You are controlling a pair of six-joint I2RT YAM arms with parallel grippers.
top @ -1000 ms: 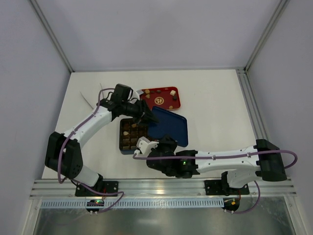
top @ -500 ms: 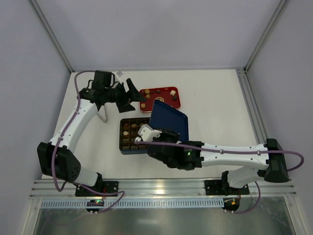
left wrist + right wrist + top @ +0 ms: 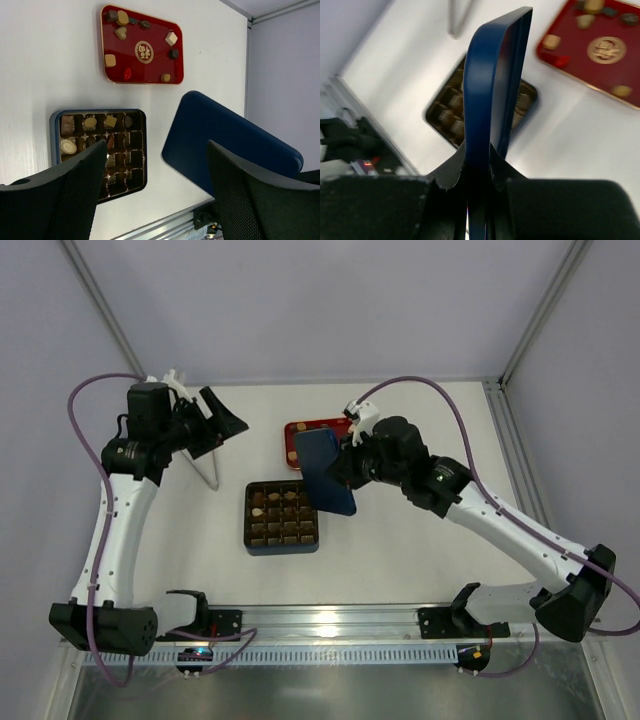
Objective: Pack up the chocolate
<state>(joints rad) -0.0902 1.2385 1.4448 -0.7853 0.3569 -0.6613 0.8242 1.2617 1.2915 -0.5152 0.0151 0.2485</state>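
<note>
The right jaws clamp the blue lid (image 3: 325, 472) on edge above the surface (image 3: 450, 420), presumably leaving the box (image 3: 282, 518) uncovered for loading. The left jaws hang open, empty. Chocolate (image 3: 120, 32) lies partly on the red tray (image 3: 150, 69), partly in the box.

Chocolate (image 3: 68, 146) in box (image 3: 52, 140), tray (image 3: 150, 70) likely behind.

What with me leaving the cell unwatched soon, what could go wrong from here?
1. The right gripper pinches the navy lid by one edge only, standing on edge in the air. It could pivot or slip and fall onto the box or the red tray, scattering pieces.
2. Loose chocolate lies on the tray and several box cells look empty, so lidding now would leave the packing unfinished.
</note>
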